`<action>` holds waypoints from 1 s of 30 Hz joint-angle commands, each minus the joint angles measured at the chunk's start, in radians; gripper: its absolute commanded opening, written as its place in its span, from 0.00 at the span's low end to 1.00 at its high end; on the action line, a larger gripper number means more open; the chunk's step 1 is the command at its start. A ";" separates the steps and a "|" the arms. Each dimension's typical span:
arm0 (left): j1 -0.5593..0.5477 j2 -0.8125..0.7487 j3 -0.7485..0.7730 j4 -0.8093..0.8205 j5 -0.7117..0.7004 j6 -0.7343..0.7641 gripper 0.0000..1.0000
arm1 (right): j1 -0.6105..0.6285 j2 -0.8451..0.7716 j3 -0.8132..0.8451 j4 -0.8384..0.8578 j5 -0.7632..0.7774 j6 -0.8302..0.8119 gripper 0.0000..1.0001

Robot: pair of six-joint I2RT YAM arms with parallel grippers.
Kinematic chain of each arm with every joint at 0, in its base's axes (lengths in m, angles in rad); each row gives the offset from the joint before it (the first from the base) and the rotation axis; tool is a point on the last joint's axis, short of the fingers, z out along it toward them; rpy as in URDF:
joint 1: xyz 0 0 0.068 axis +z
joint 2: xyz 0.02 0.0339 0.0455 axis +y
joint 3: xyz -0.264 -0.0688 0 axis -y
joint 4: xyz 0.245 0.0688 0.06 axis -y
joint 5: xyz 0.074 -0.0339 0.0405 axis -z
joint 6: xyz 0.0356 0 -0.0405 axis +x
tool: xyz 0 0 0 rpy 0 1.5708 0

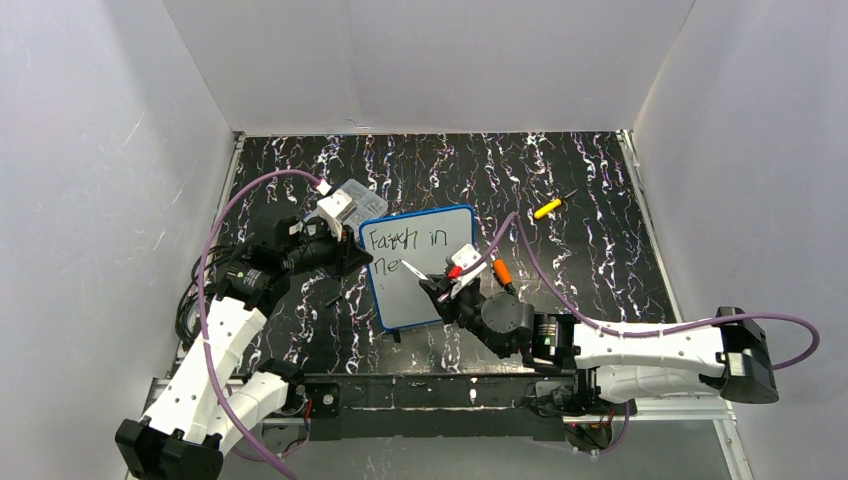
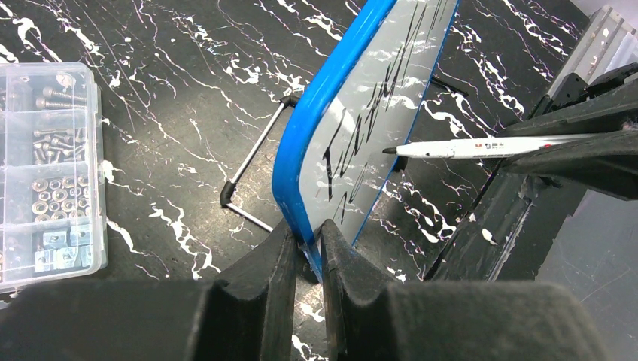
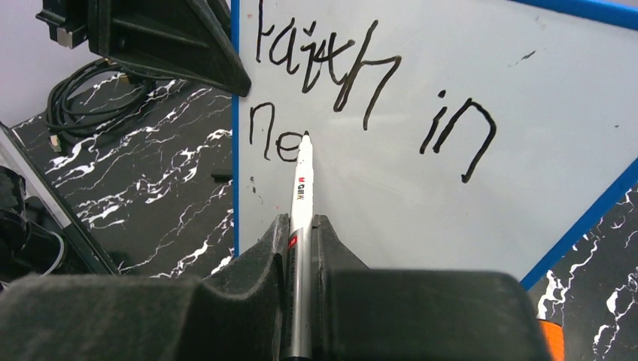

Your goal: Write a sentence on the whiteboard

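Presently, bench [image 1: 560, 170]: black marbled top that carries everything listed below.
Whiteboard [image 1: 410, 300]: blue-framed, left of the bench's centre between the two arms, propped at a tilt on its wire stand with the face turned to the right arm.
Compartment box [image 2: 45, 173]: clear plastic with screws and nuts inside, just behind the board on the left arm's side; no part in the task.
Left claw [image 2: 308, 241]: clamped on the board's blue frame on the upper left side, bracing it.
Right claw [image 3: 301, 222]: closed on a white marker [image 3: 302, 180], barrel lying along the fingers, tip forward.
Sentence [image 3: 335, 71]: top line reads "faith in"; second line reads only "ne".
Marker tip: at the tail of the "e", apparently touching the surface; contact not confirmed.
Step in hand: writing the second line, judged early in its first word.
Next move: form the next letter to the right of the "e" with light, even pressure, while the left grip stops the board from tipping or sliding.
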 commanded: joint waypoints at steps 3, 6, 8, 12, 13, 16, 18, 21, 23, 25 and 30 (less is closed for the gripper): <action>-0.009 0.015 -0.027 -0.061 -0.005 0.025 0.00 | -0.002 0.010 0.023 0.072 0.040 -0.057 0.01; -0.008 0.013 -0.027 -0.061 -0.005 0.024 0.00 | -0.002 0.023 0.025 0.071 0.042 -0.060 0.01; -0.008 0.014 -0.027 -0.061 -0.006 0.024 0.00 | -0.002 0.025 0.022 0.068 0.051 -0.060 0.01; -0.008 0.013 -0.027 -0.061 -0.005 0.025 0.00 | -0.002 0.024 0.016 0.047 0.071 -0.048 0.01; -0.008 0.011 -0.027 -0.061 -0.005 0.025 0.00 | -0.002 0.023 0.016 0.036 0.072 -0.041 0.01; -0.008 0.009 -0.027 -0.061 -0.004 0.025 0.00 | -0.002 0.018 0.011 -0.007 0.071 -0.004 0.01; -0.008 0.009 -0.027 -0.061 -0.004 0.025 0.00 | -0.002 0.014 0.002 -0.033 0.063 0.021 0.01; -0.008 0.010 -0.027 -0.061 -0.005 0.024 0.00 | -0.002 0.006 -0.013 -0.058 0.059 0.051 0.01; -0.008 0.009 -0.027 -0.062 -0.005 0.025 0.00 | -0.002 -0.002 -0.021 -0.070 0.057 0.067 0.01; -0.008 0.009 -0.027 -0.061 -0.005 0.026 0.00 | -0.002 -0.009 -0.024 -0.075 0.060 0.072 0.01; -0.008 0.009 -0.027 -0.061 -0.005 0.024 0.00 | -0.002 -0.011 -0.013 -0.064 0.085 0.047 0.01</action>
